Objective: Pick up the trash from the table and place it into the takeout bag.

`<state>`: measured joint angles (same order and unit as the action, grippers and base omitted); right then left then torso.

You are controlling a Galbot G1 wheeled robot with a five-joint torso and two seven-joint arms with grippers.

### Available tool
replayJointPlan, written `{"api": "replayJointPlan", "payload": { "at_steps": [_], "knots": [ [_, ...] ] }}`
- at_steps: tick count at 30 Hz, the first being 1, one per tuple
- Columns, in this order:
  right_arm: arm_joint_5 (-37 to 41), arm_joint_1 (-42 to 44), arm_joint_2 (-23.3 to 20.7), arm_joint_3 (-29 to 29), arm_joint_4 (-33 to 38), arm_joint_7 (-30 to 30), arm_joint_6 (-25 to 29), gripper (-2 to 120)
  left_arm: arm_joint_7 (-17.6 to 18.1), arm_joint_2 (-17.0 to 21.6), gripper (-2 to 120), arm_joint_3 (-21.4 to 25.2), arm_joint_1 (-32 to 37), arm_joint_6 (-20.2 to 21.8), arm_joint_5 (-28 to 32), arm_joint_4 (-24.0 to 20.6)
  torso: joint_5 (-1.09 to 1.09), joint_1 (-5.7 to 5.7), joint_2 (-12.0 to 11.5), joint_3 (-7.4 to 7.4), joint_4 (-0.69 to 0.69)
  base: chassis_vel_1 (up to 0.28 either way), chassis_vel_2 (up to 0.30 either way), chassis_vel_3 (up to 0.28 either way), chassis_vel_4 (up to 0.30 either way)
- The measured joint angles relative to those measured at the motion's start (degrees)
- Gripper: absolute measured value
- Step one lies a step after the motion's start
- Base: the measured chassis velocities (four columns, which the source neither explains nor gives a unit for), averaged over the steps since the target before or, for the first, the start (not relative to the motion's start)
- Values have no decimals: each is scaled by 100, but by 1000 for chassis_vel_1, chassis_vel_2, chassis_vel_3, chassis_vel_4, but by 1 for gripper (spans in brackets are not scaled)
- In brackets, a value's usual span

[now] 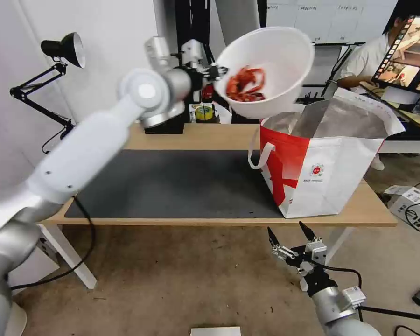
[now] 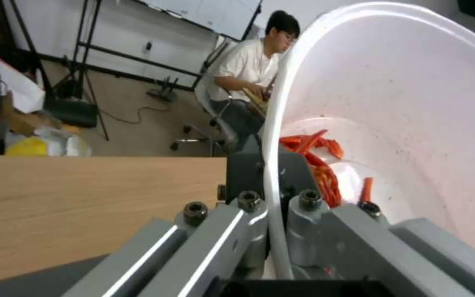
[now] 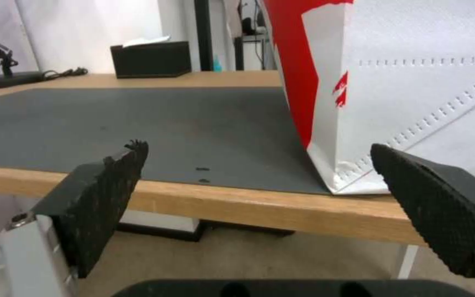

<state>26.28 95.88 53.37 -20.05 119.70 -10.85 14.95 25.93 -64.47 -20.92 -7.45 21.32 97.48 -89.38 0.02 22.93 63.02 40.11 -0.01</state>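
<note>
**Bowl tipped above the bag mouth**

While my left gripper (image 1: 215,71) is clenched on the rim of the white bowl (image 1: 270,60), I hold that bowl high in the head view, around the twelve o'clock position, with its open face tilted toward me. In the left wrist view my fingers (image 2: 303,231) pinch the thin rim edge-on, one inside and one outside. Red crayfish shells (image 1: 245,85) lie in the lowest part of the bowl, toward seven o'clock of its interior.

Just below the bowl, at about five o'clock from it, stands the takeout bag (image 1: 322,172), its foil-lined mouth open. The bowl's lower edge hangs near the bag's left top rim, not yet inside. The bag sits on the right end of the table (image 1: 210,140), partly on the dark mat (image 1: 172,186). A black tissue box (image 3: 151,60) sits at the table's far edge.

My right gripper (image 1: 291,242) waits low at five o'clock, in front of the table edge, released and holding nothing; its pads (image 3: 111,194) stand wide apart.

I judge the risks this way: the bowl is tilted steeply, so the shells could slide out and fall on the mat or floor before the bowl is over the opening. A grip on a thin rim alone may let the bowl swivel or slip. If the bowl comes down on the bag's soft wall, the wall could fold or the bag tip.
</note>
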Motion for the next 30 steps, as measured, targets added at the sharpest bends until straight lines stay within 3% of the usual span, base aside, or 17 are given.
{"api": "replayJointPlan", "payload": {
  "at_steps": [7, 15, 22, 30],
  "knots": [
    [0, 0, 0, 0, 0, 0, 0, 100, -21, -802, 0, -214, 108, -960, -446, 564, -1, 0, 0, 0, 0, 0, 0, 0, 0],
    [0, 0, 0, 0, 0, 0, 0, 100, 124, -1415, 0, -501, 192, -1375, -1046, 1098, 0, -1, 0, 0, 0, 0, 0, 0, 0],
    [0, 0, 0, 0, 0, 0, 0, 100, 330, -1724, 0, -833, 201, -1661, -2026, 1492, -1, -1, 0, 0, 0, 0, 0, 0, 0],
    [0, 0, 0, 0, 0, 0, 0, 100, 366, -1707, 0, -1132, 213, -1705, -2733, 1504, -1, -1, 0, 0, 0, 0, 0, 0, 0]
  ]
}}
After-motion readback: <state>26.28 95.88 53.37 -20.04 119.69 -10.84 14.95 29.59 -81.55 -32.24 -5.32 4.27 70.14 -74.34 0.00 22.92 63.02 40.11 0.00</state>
